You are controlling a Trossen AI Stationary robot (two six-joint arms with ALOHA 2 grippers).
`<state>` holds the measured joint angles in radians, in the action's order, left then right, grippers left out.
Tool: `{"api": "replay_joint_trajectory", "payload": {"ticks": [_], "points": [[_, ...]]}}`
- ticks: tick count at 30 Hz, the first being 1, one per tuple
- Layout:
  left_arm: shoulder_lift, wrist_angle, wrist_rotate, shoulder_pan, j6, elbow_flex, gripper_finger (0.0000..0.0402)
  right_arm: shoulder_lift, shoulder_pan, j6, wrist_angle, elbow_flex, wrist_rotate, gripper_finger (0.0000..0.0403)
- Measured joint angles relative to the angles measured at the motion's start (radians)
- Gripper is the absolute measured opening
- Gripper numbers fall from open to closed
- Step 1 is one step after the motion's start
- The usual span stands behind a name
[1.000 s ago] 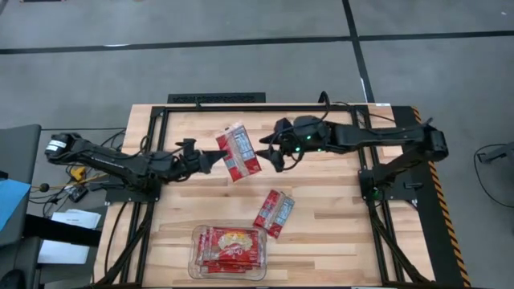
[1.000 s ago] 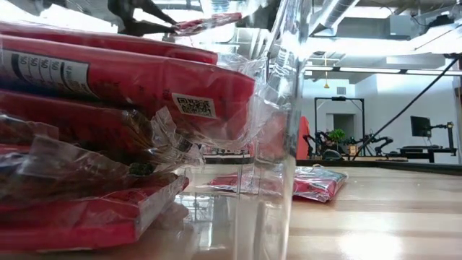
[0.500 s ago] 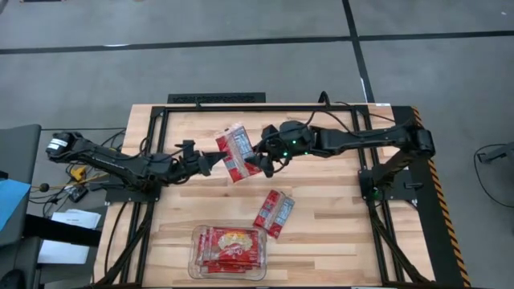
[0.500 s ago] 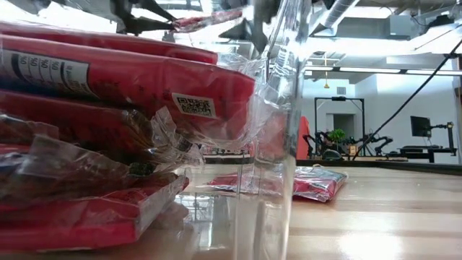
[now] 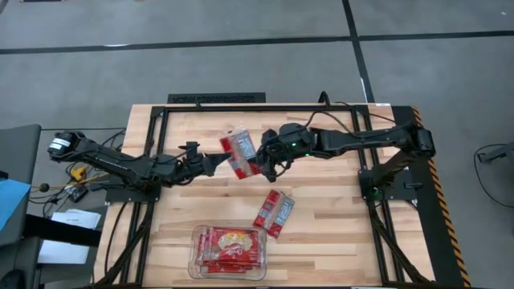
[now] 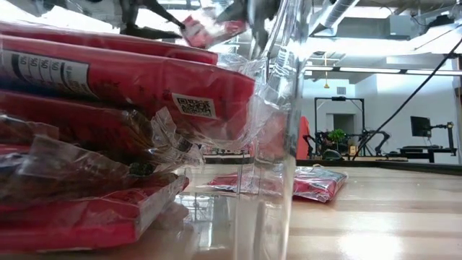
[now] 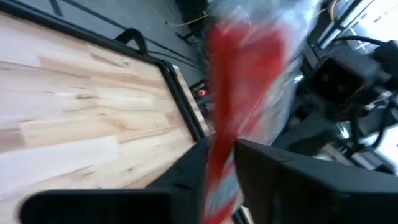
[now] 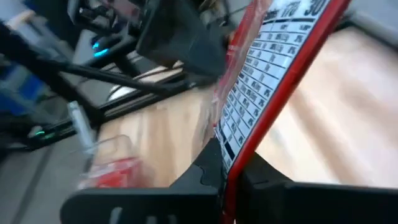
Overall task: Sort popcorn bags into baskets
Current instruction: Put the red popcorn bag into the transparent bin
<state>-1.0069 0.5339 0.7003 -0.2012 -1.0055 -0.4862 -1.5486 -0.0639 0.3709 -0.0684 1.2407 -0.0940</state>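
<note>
High view: a pale wooden table (image 5: 321, 217) on grey floor. Both grippers, left (image 5: 218, 162) and right (image 5: 261, 163), pinch one red bag (image 5: 240, 151) mid-table. Another bag (image 5: 274, 212) lies near the filled tub (image 5: 229, 251).

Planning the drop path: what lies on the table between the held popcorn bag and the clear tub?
In the high view, one loose popcorn bag lies between held bag and tub; otherwise bare wood.

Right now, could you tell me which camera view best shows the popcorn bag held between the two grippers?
The high view: the held popcorn bag shows whole between the left gripper and right gripper. The low view catches it small; both wrist views show only part of it.
</note>
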Motion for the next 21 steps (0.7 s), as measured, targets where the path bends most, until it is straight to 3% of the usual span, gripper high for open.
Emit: {"api": "replay_joint_trajectory", "payload": {"ticks": [7, 12, 16, 18, 21], "points": [[0.015, 0.017, -0.046, 0.0, -0.072, 0.001, 0.0197, 0.137, -0.003, -0.224, -0.235, 0.077, 0.232, 0.0016], [0.011, 0.046, -0.042, 0.03, -0.332, 0.0, 0.0276, 0.186, 0.093, -0.693, -0.426, 0.139, 0.494, 0.0016], [0.01, 0.055, 0.002, 0.06, -0.544, 0.0, 0.0308, 0.165, 0.205, -0.978, -0.462, 0.14, 0.747, 0.0017], [0.01, 0.08, 0.008, 0.069, -0.561, 0.0, 0.0314, 0.151, 0.238, -1.041, -0.487, 0.14, 0.853, 0.0021], [0.01, 0.099, 0.008, 0.079, -0.568, 0.0, 0.0315, 0.099, 0.268, -1.101, -0.502, 0.143, 0.932, 0.0023]]}}
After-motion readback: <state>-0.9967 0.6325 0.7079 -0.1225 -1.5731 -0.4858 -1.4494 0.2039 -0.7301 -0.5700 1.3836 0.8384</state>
